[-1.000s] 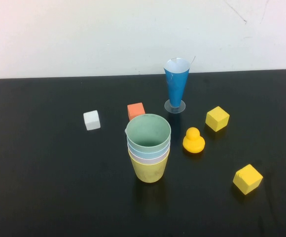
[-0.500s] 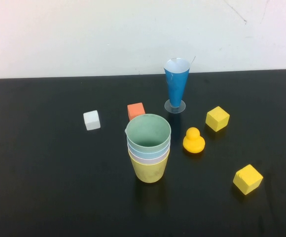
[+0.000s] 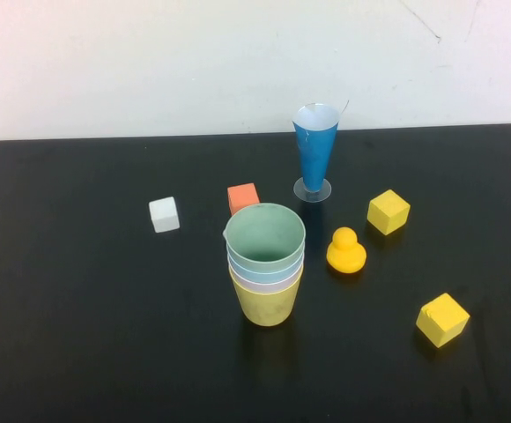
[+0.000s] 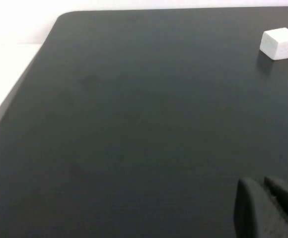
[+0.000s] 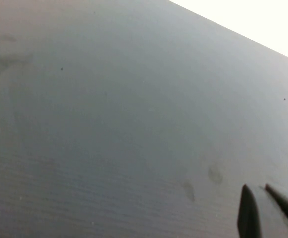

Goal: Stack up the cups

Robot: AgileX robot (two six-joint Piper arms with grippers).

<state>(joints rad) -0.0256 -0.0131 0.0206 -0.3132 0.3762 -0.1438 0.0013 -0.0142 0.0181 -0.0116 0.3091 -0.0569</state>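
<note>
Cups (image 3: 265,264) are seen nested in one upright stack at mid-worktop (image 3: 79,352), green on top, yellow outermost. Left end effector (image 4: 268,208) and right end effector (image 5: 265,210) are clenched, empty, parked high over bare surface. Toppling could be caused only by a stray arm sweep.

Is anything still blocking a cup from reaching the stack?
Nothing visible. All four cups already sit nested, green on top, yellow at the bottom. The left gripper and right gripper are shut, empty, over bare table, away from the stack.
</note>
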